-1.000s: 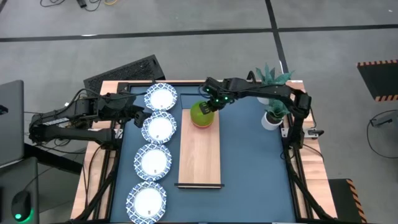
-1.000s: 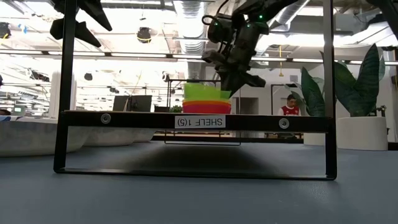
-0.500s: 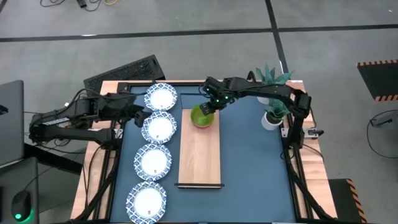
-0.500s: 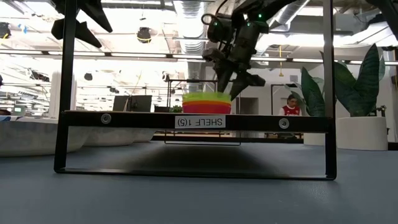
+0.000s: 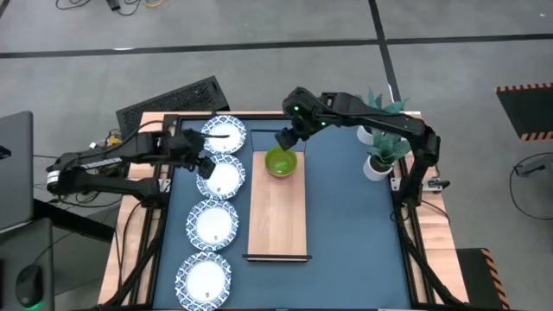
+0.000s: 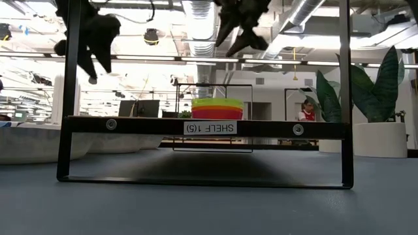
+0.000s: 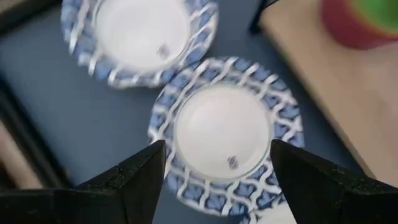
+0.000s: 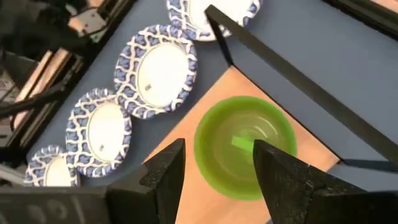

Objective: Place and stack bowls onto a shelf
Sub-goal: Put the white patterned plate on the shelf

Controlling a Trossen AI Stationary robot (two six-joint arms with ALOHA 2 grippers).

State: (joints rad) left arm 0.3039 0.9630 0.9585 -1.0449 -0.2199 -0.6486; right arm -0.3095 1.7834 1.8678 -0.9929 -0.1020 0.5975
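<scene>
A stack of small bowls, green (image 5: 280,162) on top with yellow and red (image 6: 217,112) under it, stands at the far end of the wooden shelf (image 5: 278,220). My right gripper (image 5: 286,141) hangs open above the stack's far side, clear of it; its wrist view looks down into the green bowl (image 8: 245,146). Four white dishes with blue rims lie in a row left of the shelf. My left gripper (image 5: 202,162) hovers open over the second dish from the far end (image 7: 224,134), high above it (image 6: 91,49).
A white plant pot (image 5: 375,166) with a green plant stands at the table's far right. A black frame (image 6: 202,127) runs around the shelf. The other dishes (image 5: 225,134), (image 5: 214,223), (image 5: 205,278) fill the strip left of the shelf.
My right gripper has opened and let go of the green bowl, which has settled lower into the stack. The gripper has then risen clear of it. My left gripper has come down, over the second dish.
</scene>
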